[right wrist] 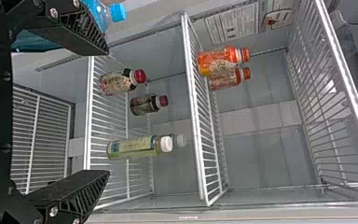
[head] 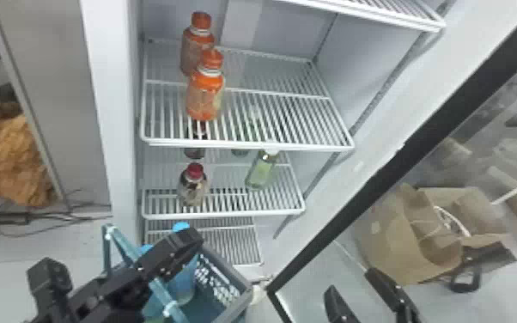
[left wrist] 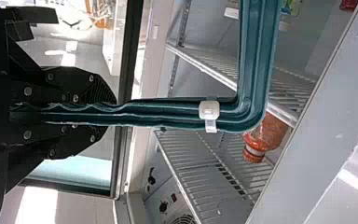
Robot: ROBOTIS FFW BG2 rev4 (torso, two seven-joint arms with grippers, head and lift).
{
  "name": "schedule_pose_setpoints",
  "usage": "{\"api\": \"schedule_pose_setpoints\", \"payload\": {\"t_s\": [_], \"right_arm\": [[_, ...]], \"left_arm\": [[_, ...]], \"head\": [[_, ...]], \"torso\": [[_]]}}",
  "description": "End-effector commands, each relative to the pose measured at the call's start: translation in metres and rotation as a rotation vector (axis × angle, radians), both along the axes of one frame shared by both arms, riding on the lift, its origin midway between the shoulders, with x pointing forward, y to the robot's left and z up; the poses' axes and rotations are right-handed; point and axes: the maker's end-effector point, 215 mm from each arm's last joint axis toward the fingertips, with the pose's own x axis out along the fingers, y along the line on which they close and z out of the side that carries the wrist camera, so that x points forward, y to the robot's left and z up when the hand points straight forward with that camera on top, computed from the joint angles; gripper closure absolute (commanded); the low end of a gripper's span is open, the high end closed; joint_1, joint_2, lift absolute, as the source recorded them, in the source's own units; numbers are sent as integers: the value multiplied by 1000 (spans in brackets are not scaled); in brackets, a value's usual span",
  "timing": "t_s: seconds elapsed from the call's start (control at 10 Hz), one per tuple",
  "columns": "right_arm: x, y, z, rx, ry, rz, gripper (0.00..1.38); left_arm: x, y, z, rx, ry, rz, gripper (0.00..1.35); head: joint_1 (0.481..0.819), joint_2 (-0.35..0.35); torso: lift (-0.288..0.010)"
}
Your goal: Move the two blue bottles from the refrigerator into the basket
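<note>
My left gripper pinches the handle, likely steadying the basket below it, blue bottles inside; my right gripper is spread.

1. Basket: plastic, perforated wall.
2. Basket handle: smooth plastic, lengthwise ridges, slight sheen.
3. Blue bottles: translucent plastic, glossy.
4. Shelf: coated metal wire, smooth.
5. Refrigerator wall: smooth, low sheen.
6. Bag: brown paper, matt, creased.
</note>
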Motion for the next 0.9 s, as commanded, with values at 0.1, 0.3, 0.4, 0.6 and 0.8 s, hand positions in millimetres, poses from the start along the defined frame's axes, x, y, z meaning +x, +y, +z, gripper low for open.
{"api": "schedule_pose_setpoints", "payload": {"t_s": [0.1,0.3,0.4,0.6,0.8], "right_arm": [[1,0,0,1,-1,-1,142],[-1,-1,-3,2,6,-1,142],[0,-1,-5,7,10,-1,142],[0,-1,-8,11,16,-4,142],[0,-2,-10,15,18,-5,142]], "left_arm": [[-1,0,-1,-1,3,-1,1202],[-1,-1,0,-1,3,0,1202],[-3,-1,-1,-2,6,-3,1202],[-2,-1,0,-4,3,-5,1202],[-2,-1,0,-4,3,-5,1202]], "head": [[695,-350],[695,-350],[695,-350],[695,-350],[695,-350]], "torso": [[-10],[-10],[-10],[-10],[-10]]}}
